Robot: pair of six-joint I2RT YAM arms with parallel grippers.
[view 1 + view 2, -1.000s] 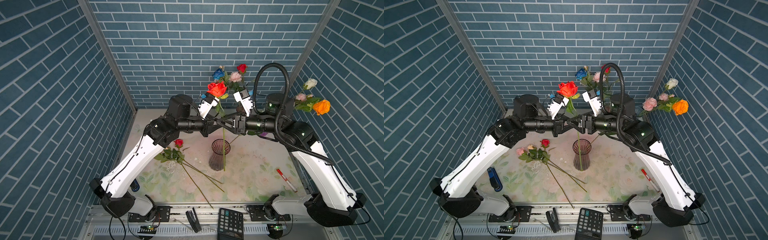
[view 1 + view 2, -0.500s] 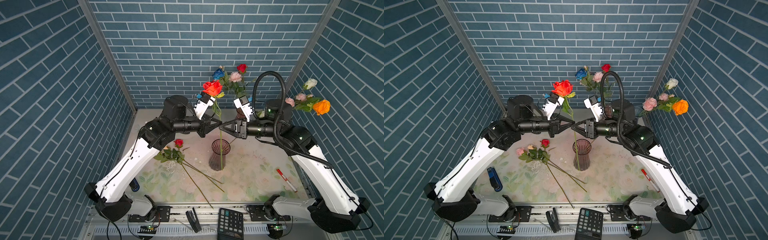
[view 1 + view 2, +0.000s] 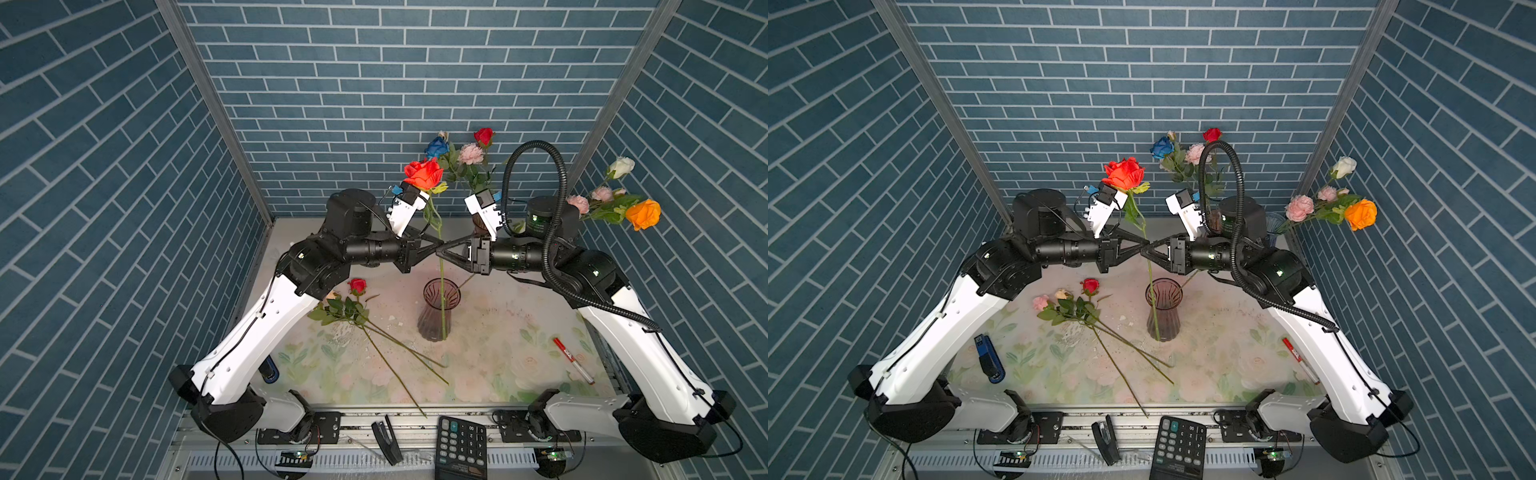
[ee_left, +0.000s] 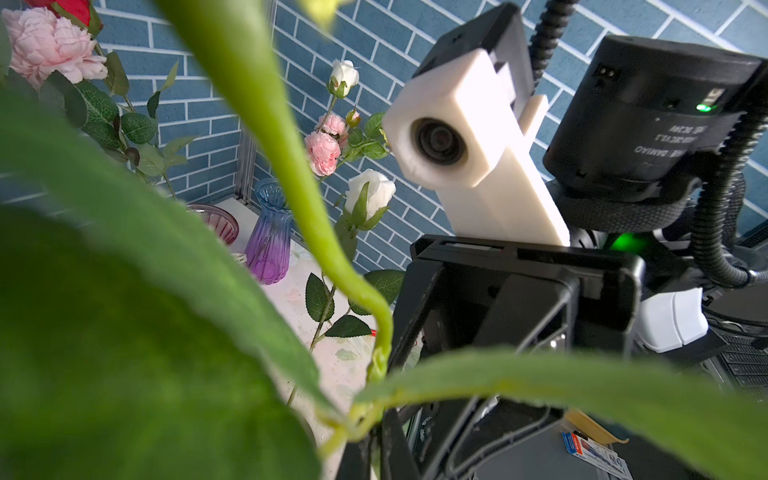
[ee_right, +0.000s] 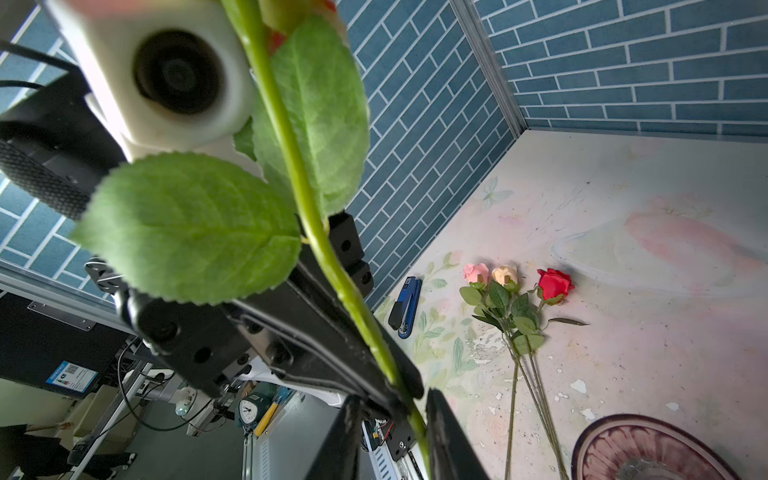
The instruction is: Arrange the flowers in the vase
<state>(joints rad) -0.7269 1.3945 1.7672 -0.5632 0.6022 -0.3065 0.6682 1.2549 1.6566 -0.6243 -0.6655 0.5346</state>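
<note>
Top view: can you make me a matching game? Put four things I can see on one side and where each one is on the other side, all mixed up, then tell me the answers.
Things
1. big red-orange rose on a long green stem
2. small dark red rose
3. black calculator with grey keys
4. red marker pen

Places
A. at the very front, on the metal frame
B. lying on the flowery table, left of the dusky pink glass vase
C. held up in the air by the left tool
D. lying on the table, right of the vase

Pairs: 1-C, 2-B, 3-A, 4-D
</note>
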